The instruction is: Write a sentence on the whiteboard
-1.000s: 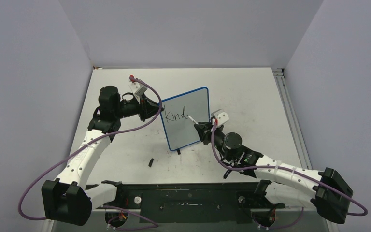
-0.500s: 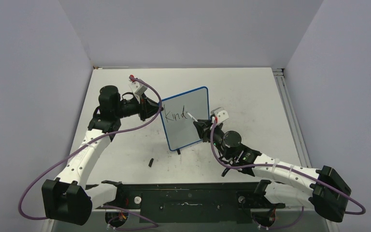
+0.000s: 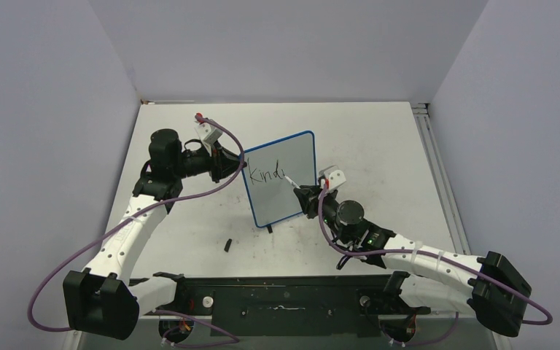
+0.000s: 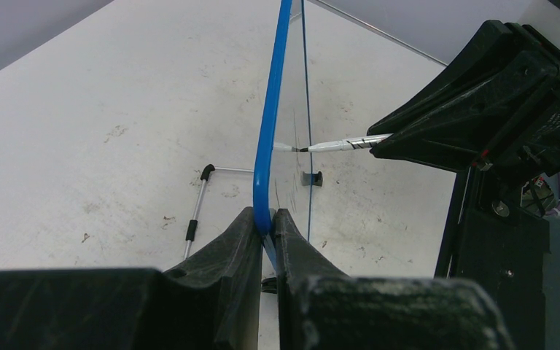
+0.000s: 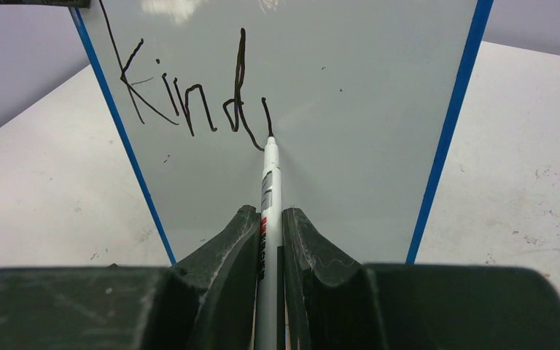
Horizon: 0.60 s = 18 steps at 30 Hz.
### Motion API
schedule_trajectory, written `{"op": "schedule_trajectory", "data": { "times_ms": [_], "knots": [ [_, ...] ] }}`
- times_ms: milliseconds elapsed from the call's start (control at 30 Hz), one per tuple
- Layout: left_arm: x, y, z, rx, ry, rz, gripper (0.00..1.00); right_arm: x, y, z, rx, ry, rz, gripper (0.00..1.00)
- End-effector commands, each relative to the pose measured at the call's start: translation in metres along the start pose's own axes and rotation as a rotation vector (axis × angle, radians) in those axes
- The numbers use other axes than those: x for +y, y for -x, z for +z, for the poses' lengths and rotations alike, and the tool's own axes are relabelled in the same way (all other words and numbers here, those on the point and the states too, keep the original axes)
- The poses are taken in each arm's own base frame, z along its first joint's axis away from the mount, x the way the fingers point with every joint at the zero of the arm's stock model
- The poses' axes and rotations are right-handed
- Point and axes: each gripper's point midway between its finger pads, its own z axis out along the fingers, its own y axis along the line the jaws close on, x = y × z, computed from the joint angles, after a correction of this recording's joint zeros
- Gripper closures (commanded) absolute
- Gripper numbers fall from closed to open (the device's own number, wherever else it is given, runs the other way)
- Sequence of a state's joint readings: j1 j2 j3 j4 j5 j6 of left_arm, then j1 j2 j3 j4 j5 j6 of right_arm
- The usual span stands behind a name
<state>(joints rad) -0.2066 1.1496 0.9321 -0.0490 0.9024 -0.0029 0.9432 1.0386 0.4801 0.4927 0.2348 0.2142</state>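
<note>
The whiteboard [image 3: 281,179] stands upright near the middle of the table [image 3: 379,146]. One side edge of its blue frame is pinched between the closed fingers of the left gripper [image 4: 265,216]. The sentence [image 5: 187,109] so far reads "Kind" plus one short stroke. We judge the main risk to be the marker [image 5: 268,182] pressing too hard, since the board could tilt or slide in that thin edge grip and skew the letters. Too light a touch would break the line. The marker could also twist in the right gripper [image 5: 266,222], which is clamped on its barrel. The board faces that gripper squarely, and the marker's tip touches its surface just right of the "d".
</note>
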Motion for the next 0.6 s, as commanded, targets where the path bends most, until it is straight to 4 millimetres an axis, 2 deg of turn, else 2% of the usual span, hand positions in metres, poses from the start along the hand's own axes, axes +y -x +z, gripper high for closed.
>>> {"op": "schedule_trajectory", "data": {
  "times_ms": [0,133,400,567],
  "knots": [
    [-0.003,-0.015,0.002,0.049,-0.029,-0.019,1.0,0.0,0.008,0.0,-0.028,0.002,0.023,0.95],
    [-0.003,-0.015,0.001,0.049,-0.029,-0.021,1.0,0.002,0.016,0.002,-0.054,0.006,0.026,0.95],
    [-0.004,-0.015,0.002,0.049,-0.029,-0.021,1.0,0.006,0.045,0.005,-0.137,0.015,0.031,0.95],
    [-0.003,-0.015,0.002,0.049,-0.03,-0.021,1.0,0.007,0.05,0.006,-0.155,0.017,0.033,0.95]
  ]
}}
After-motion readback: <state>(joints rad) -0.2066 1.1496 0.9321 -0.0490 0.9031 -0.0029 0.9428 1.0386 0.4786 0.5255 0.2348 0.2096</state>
